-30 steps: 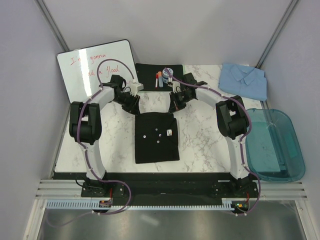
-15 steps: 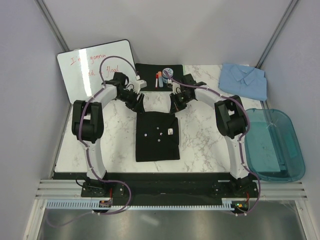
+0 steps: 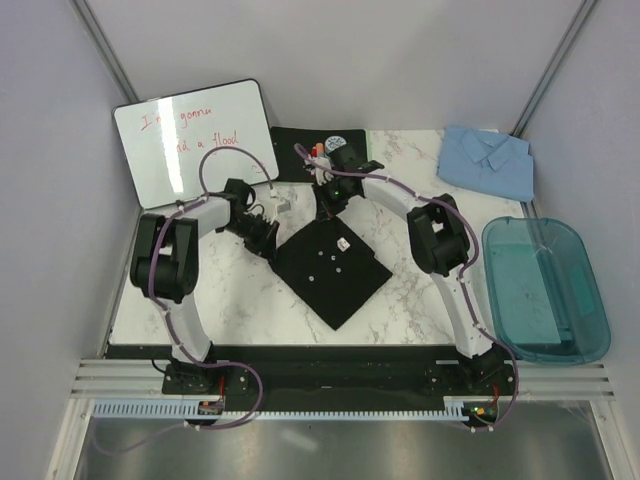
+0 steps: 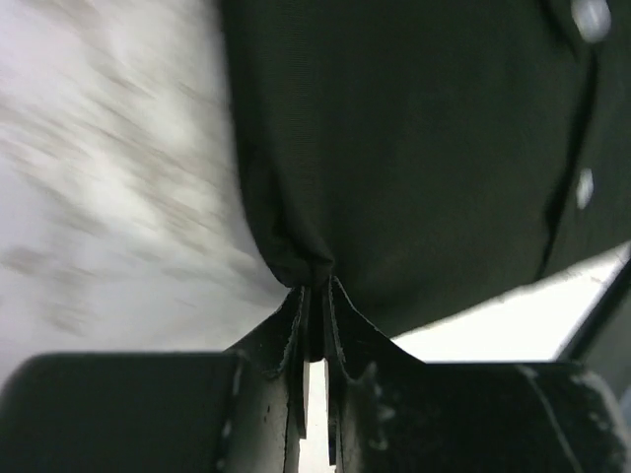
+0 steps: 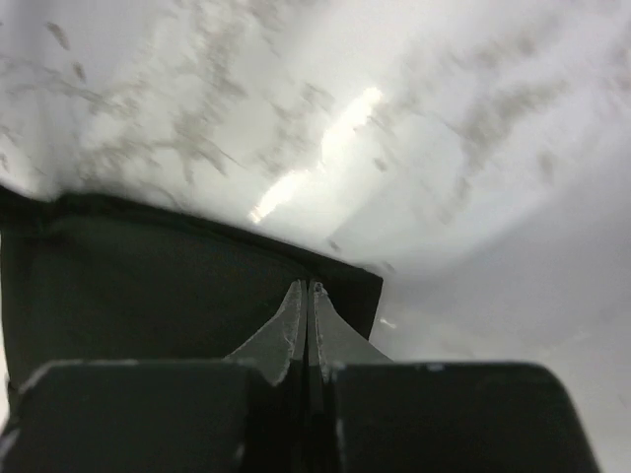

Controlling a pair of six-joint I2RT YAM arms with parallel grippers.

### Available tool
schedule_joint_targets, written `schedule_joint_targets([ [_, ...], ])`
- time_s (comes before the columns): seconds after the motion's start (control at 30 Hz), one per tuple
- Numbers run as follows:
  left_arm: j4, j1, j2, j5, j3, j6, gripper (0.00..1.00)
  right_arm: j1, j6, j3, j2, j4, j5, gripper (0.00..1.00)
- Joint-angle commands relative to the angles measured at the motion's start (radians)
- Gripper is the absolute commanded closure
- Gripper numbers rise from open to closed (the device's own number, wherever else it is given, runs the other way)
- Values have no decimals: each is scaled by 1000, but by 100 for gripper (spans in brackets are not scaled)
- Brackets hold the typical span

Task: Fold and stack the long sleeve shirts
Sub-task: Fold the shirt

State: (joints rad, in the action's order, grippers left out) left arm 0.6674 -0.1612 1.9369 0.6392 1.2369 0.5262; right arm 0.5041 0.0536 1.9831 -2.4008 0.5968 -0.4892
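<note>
Fabric is bunching in the clamped fingers of my left gripper [image 4: 314,292], the black shirt [image 3: 335,265] lying askew near-right of the whiteboard [image 3: 195,135]. My right gripper [image 5: 307,286] is pressing closed at its far corner. The light blue shirt [image 3: 488,162] is sitting well right of the whiteboard.

Overhead light fell evenly across the top view, bright and soft, leaving only faint shadows on the marble table [image 3: 400,300]. The whiteboard [image 3: 195,140] at 10 o'clock was nearly blown white, and the teal bin [image 3: 545,290] at 3 o'clock carried a pale sheen. The black shirt [image 3: 335,275] swallowed all detail but its white buttons and label.

In the left wrist view the marble at 9 o'clock was smeared with motion blur. A button [image 4: 585,187] at 3 o'clock was defocused, and a strip at 4 o'clock burned out. The left gripper [image 4: 314,296] was dark and soft.

In the right wrist view glare streaked the centre, the marble was blurred, and the right gripper [image 5: 307,288] showed as a silhouette.
</note>
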Motion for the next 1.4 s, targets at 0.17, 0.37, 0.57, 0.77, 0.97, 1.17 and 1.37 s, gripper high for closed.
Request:
schedule_joint_targets([
  [0.17,237,-83,-328,43,-234,40,65,80,68,137,147,-38,175,60],
  [0.37,152,-70,-374,34,-119,-69,52,-66,-18,-120,417,-28,91,43],
  [0.57,-54,-93,-262,86,-16,-242,53,-151,-52,-459,574,21,-210,58],
  [0.77,-132,-93,-80,47,39,-390,57,-153,-5,-679,530,32,-272,66],
  [0.97,-132,-72,-3,-58,49,-437,61,-159,-3,-600,316,-37,-158,69],
  [1.17,-98,3,91,-59,160,-477,63,-173,-37,-383,252,-31,-115,64],
  [1.37,-103,-17,-206,21,147,-304,50,-217,-109,-386,472,-12,-225,52],
])
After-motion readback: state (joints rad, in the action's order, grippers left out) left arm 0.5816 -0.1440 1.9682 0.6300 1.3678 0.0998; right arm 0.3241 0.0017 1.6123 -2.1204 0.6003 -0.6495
